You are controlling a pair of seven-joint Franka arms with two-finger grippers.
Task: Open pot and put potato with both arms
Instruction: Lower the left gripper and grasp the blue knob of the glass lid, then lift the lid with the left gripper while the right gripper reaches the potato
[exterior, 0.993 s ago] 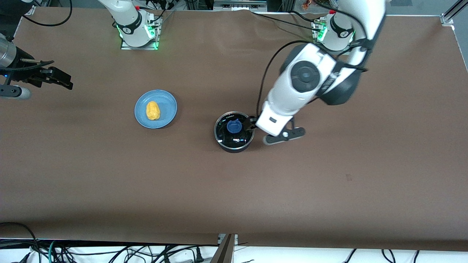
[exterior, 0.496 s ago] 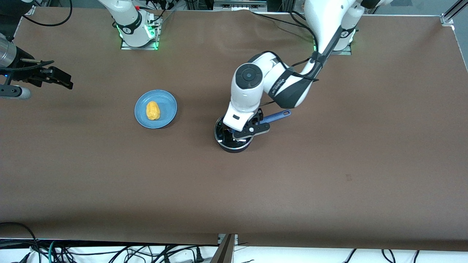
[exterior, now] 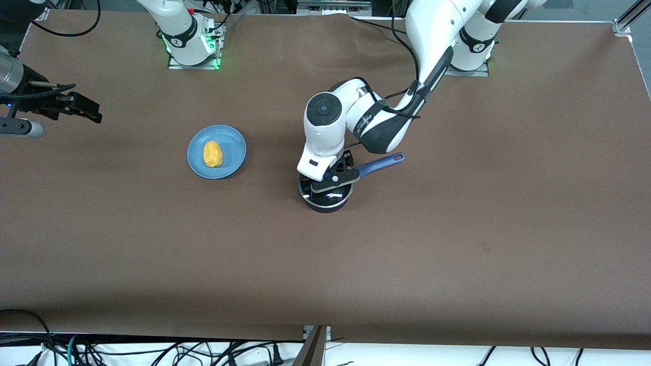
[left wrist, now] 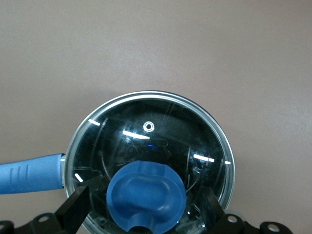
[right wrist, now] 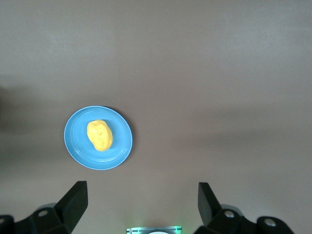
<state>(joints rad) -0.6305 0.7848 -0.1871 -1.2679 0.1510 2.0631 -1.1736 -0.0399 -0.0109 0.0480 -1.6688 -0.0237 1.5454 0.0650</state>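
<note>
The black pot (exterior: 325,199) stands mid-table with its blue handle (exterior: 381,163) pointing toward the left arm's end. Its clear glass lid (left wrist: 151,131) with the blue knob (left wrist: 146,196) is on it. My left gripper (left wrist: 145,202) hangs right over the lid, open, one finger on each side of the knob, not touching it. In the front view the left hand (exterior: 325,175) covers most of the lid. The yellow potato (exterior: 212,154) lies on a blue plate (exterior: 233,147); it also shows in the right wrist view (right wrist: 99,135). My right gripper (exterior: 76,109) is open and empty, high over the table's right-arm end.
The blue plate (right wrist: 119,146) sits toward the right arm's end from the pot. Both arm bases (exterior: 190,46) stand along the table's edge farthest from the front camera. Cables lie below the table's near edge.
My left arm has swung from beside the pot to over it, and the gripper now straddles the lid's knob. The pot's handle has come into sight. The right arm has not moved.
</note>
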